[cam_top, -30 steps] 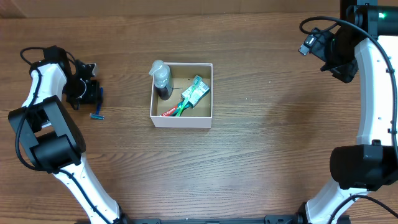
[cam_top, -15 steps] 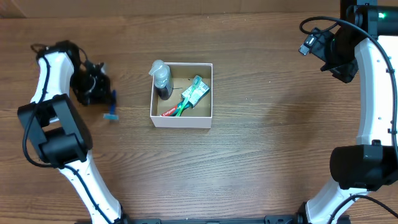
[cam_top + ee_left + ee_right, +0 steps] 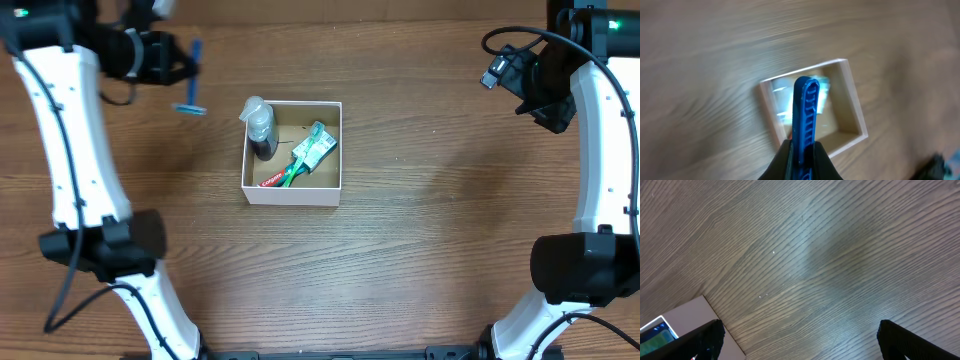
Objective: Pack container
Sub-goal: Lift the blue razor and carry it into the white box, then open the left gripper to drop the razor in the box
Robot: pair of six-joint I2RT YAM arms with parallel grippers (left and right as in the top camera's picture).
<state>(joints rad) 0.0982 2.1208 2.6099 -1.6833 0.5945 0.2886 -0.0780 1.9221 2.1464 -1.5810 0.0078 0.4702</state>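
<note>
Container (image 3: 291,194), a square shallow white cardboard box with a brown floor, sits on the wooden table (image 3: 430,250) slightly left of centre, between the 2 arms and touched by neither. Its near half holds a red toothpaste tube (image 3: 270,181) lying along the front wall. A green toothbrush (image 3: 297,166) runs diagonally from there toward the far right corner, with a green-and-white packet (image 3: 319,146) at that end; the packet's print is too small to read. A clear spray bottle (image 3: 260,128) with dark contents leans in the far left corner, its cap reaching over the rim. Beyond the box, at the far left of the table, the left gripper (image 3: 183,66) is raised, and its 2 fingers (image 3: 782,161) are clamped on the handle of 1 blue razor (image 3: 194,82). The razor hangs with its head toward the near side and is off the table surface. In the left wrist view the razor (image 3: 805,112) appears directly in front of the container (image 3: 854,102), which is blurred there. At the far right, the right gripper (image 3: 798,330) stands with its fingers (image 3: 707,337) spread wide and nothing between them. It is over bare wood, well apart from the box, whose corner (image 3: 685,317) shows at the lower left of the right wrist view.
</note>
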